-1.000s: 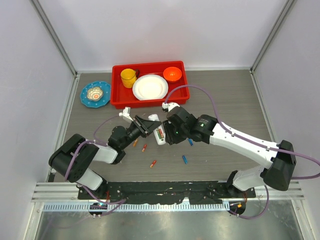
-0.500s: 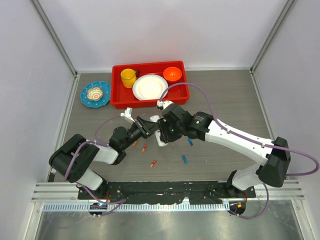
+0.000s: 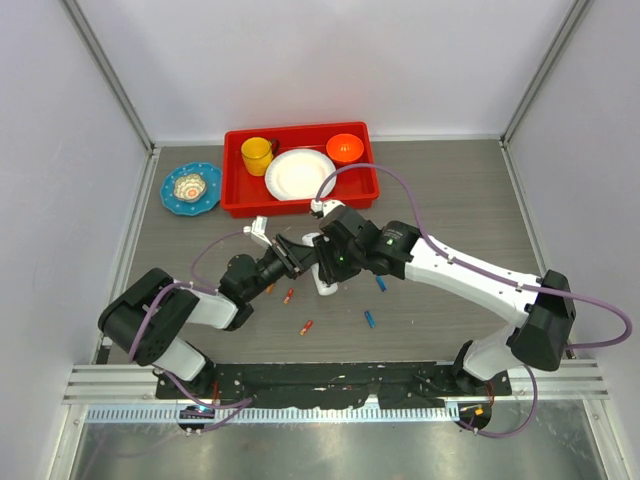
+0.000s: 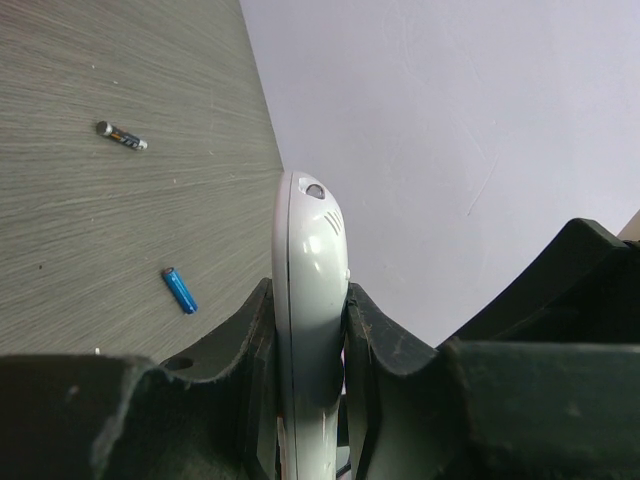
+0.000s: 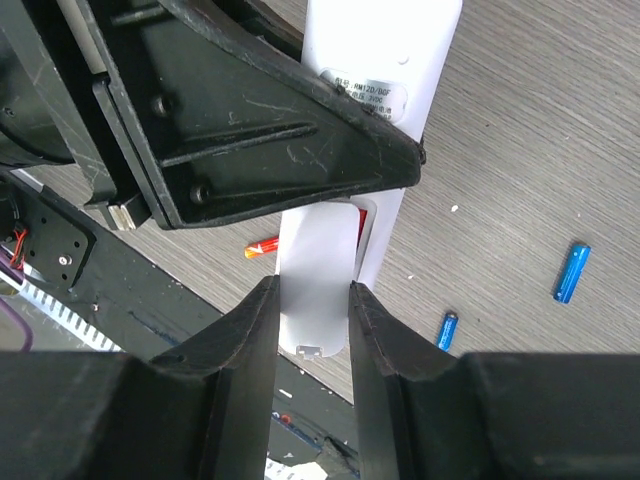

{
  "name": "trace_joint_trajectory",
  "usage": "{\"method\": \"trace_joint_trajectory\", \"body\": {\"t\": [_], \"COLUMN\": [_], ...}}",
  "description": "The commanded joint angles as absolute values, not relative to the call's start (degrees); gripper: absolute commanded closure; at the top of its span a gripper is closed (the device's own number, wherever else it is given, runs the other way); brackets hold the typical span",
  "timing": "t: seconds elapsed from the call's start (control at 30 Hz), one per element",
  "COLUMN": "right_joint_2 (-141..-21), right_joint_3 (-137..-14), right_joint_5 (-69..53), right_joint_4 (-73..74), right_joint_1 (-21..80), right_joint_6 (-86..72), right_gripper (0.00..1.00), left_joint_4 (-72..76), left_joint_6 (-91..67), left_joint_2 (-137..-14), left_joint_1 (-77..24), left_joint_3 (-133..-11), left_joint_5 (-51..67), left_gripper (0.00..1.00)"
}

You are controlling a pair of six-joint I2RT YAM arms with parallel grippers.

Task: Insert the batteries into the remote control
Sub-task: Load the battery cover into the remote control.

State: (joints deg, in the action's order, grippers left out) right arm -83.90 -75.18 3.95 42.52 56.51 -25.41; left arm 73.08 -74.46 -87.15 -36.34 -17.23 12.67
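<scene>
Fitting cover [image 5: 318,240] onto remote control [image 4: 310,240]
Hold: left gripper [image 4: 306,295] clamps it edge-on; right gripper [image 5: 310,288] pinches cover over its back. Probably best: keep cover square, slide straight home.

The remote control [image 4: 312,260] is smooth, glossy white plastic; the cover [image 5: 316,262] is smooth white plastic; the bench [image 4: 90,230] is matt grey wood-grain; the right gripper [image 5: 312,296] is matt black plastic.

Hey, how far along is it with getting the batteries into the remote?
Nearly done, it seems. The left gripper clamps the remote; a red sliver, likely a battery, shows in its back. The right gripper holds the white cover against that back. Remaining: seating the cover. Spare batteries lie loose on the table.
</scene>
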Motion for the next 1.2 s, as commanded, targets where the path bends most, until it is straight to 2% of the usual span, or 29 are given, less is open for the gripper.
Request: {"method": "trace_joint_trajectory", "body": {"t": [0.0, 1.17], "right_joint_2": [-84.5, -86.3], "right_joint_3": [-77.5, -77.4], "right_joint_5": [5.3, 8.2], "right_joint_4": [42.8, 43.0], "right_joint_1": [56.7, 56.5], "right_joint_6": [-24.8, -25.0], "right_gripper": [0.99, 0.99], "left_joint_4": [88.6, 88.5], "left_joint_6": [-73.2, -71.9], "left_joint_2": [-85.4, -83.8], "left_joint_1": [-36.7, -37.7], "left_joint_3": [-17.5, -17.7], "left_joint_5": [12.8, 13.4], "left_gripper": [1.00, 1.00]}}
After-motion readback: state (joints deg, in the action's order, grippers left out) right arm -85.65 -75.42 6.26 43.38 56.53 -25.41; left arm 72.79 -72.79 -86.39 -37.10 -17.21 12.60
